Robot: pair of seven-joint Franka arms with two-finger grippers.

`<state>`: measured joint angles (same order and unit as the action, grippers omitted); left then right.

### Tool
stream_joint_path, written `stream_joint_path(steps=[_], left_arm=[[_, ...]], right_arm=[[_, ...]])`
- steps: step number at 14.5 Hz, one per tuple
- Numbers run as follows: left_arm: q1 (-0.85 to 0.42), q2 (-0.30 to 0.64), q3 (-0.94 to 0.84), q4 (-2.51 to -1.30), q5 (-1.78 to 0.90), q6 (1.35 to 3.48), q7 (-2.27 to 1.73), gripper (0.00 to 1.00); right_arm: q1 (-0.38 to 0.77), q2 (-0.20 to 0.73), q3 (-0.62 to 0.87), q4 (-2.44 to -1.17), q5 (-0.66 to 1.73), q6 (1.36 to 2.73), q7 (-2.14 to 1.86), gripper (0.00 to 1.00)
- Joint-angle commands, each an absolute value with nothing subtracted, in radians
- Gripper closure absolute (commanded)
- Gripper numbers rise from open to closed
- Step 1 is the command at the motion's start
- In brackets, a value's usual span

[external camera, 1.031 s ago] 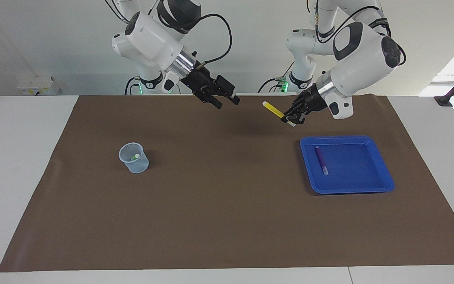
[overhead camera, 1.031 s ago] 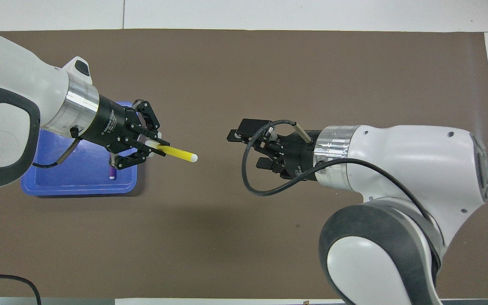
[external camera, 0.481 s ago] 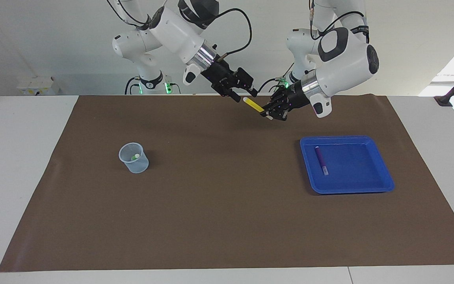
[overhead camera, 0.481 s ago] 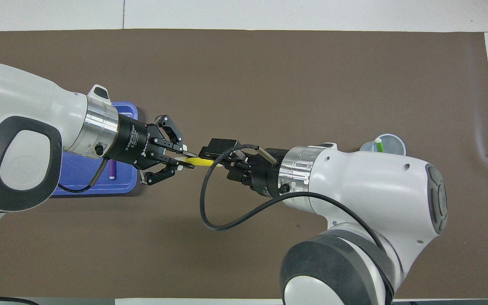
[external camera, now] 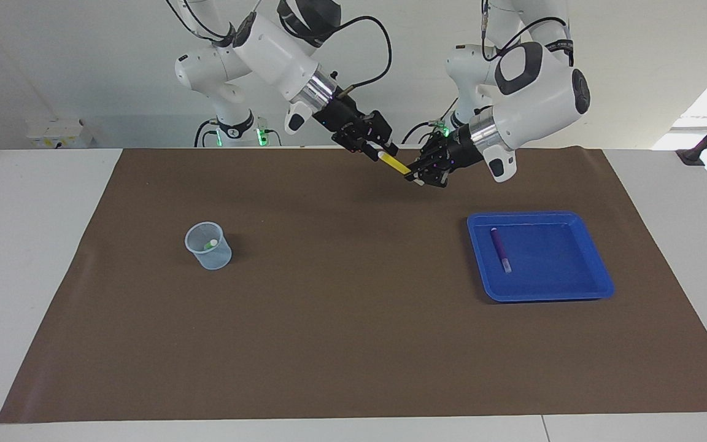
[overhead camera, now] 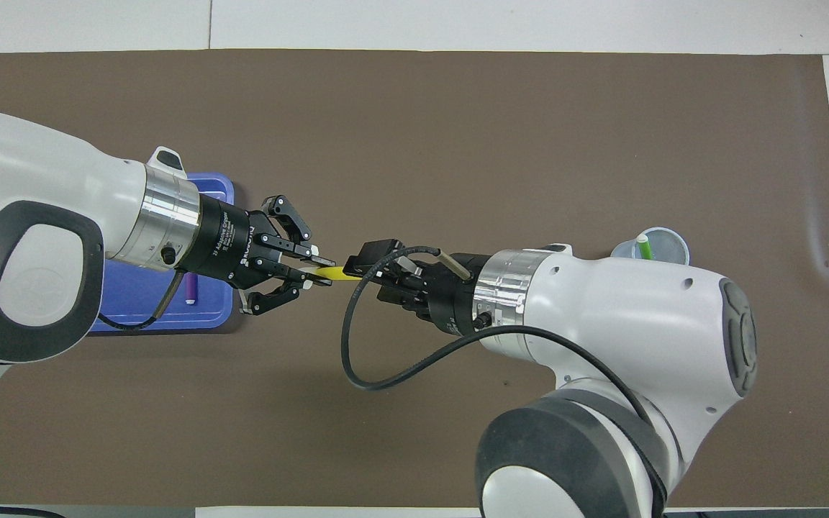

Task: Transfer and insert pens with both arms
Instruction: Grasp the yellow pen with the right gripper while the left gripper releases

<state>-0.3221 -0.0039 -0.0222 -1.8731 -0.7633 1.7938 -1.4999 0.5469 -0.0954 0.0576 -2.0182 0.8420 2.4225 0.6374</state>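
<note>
My left gripper [external camera: 413,178] [overhead camera: 311,273] is shut on the whitish end of the yellow pen [external camera: 395,164] [overhead camera: 333,273] and holds it up over the middle of the mat. My right gripper [external camera: 380,151] [overhead camera: 378,273] is at the pen's free end, which it hides. The purple pen [external camera: 500,248] [overhead camera: 190,290] lies in the blue tray [external camera: 574,282] [overhead camera: 213,316]. The green pen [external camera: 210,244] [overhead camera: 643,246] stands in the clear cup [external camera: 209,258] [overhead camera: 666,248].
A brown mat [external camera: 353,344] covers most of the white table. The tray is toward the left arm's end and the cup toward the right arm's end. My two white arms with green-lit bases [external camera: 231,126] stand at the robots' edge.
Both grippers moved toward each other over the middle of the mat. The right gripper, a gap away one second ago, now covers the yellow pen's free end.
</note>
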Motion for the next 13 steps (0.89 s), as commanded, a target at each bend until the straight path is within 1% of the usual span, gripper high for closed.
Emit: stream_joint_path(steps=[1, 5, 6, 7, 8, 9, 13], left_arm=[[-0.341, -0.041, -0.012, -1.919, -0.781, 1.821, -1.517, 1.00], [-0.341, -0.043, -0.012, -1.921, -0.799, 1.824, -1.517, 1.00], [-0.341, -0.043, -0.012, -1.919, -0.801, 1.824, -1.517, 1.00], [-0.341, -0.043, -0.012, -1.921, -0.802, 1.824, -1.517, 1.00], [-0.341, -0.043, -0.012, -1.921, -0.802, 1.824, -1.517, 1.00], [-0.341, -0.043, -0.012, -1.921, -0.802, 1.824, -1.516, 1.00], [-0.341, -0.043, -0.011, -1.921, -0.808, 1.825, -1.517, 1.00]], right_arm=[[0.549, -0.107, 0.057, -2.036, 0.847, 2.439, 0.620, 0.57], [0.548, -0.107, 0.057, -2.036, 0.847, 2.441, 0.620, 0.57], [0.548, -0.107, 0.057, -2.036, 0.847, 2.441, 0.620, 0.59], [0.546, -0.106, 0.057, -2.036, 0.847, 2.441, 0.620, 0.69], [0.545, -0.107, 0.057, -2.037, 0.847, 2.439, 0.621, 0.86], [0.543, -0.107, 0.057, -2.039, 0.847, 2.439, 0.624, 1.00], [0.537, -0.107, 0.057, -2.040, 0.847, 2.431, 0.627, 1.00]])
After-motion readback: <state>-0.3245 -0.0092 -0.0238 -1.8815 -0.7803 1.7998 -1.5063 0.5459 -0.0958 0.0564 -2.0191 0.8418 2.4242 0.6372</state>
